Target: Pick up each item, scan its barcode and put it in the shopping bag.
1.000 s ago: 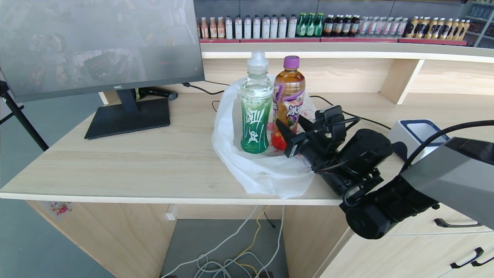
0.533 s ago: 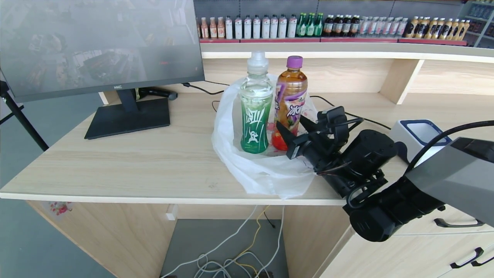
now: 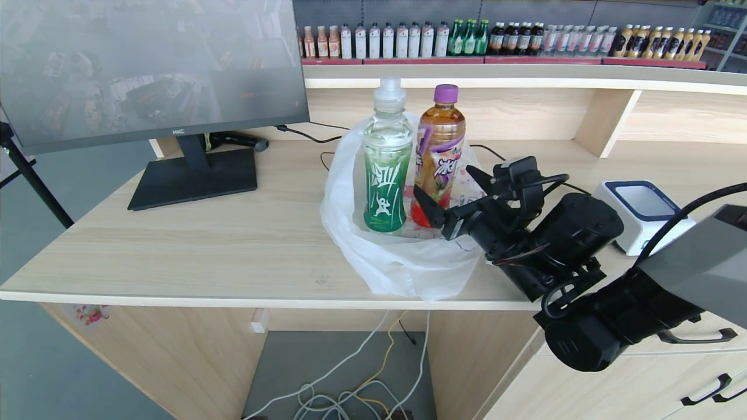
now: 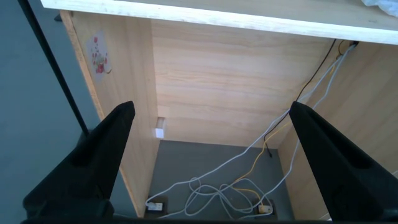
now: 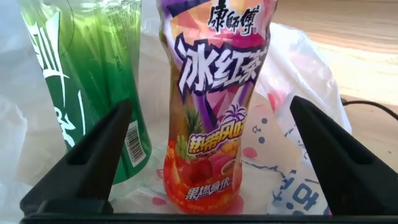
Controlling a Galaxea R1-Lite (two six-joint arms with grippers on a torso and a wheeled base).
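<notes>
In the centre of the head view I see my right gripper [image 3: 444,185], fingers spread wide on either side of the purple-capped tea bottle [image 3: 442,146] and not touching it. The bottle stands upright in the white shopping bag [image 3: 402,265], just beside the green bottle [image 3: 385,175]. The scanner [image 3: 642,213] sits at middle right. My left gripper [image 4: 211,155] is also spread, facing the cables [image 4: 249,186] under the counter [image 3: 204,245].

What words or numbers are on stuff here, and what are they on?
Purple-capped bottle: big white characters across its label, small yellow ones lower down.
Green bottle: big white characters, plus a barcode with digits too small to read.
Monitor: a small logo on its bottom edge.
Shelf bottles: labels too small to read.
</notes>
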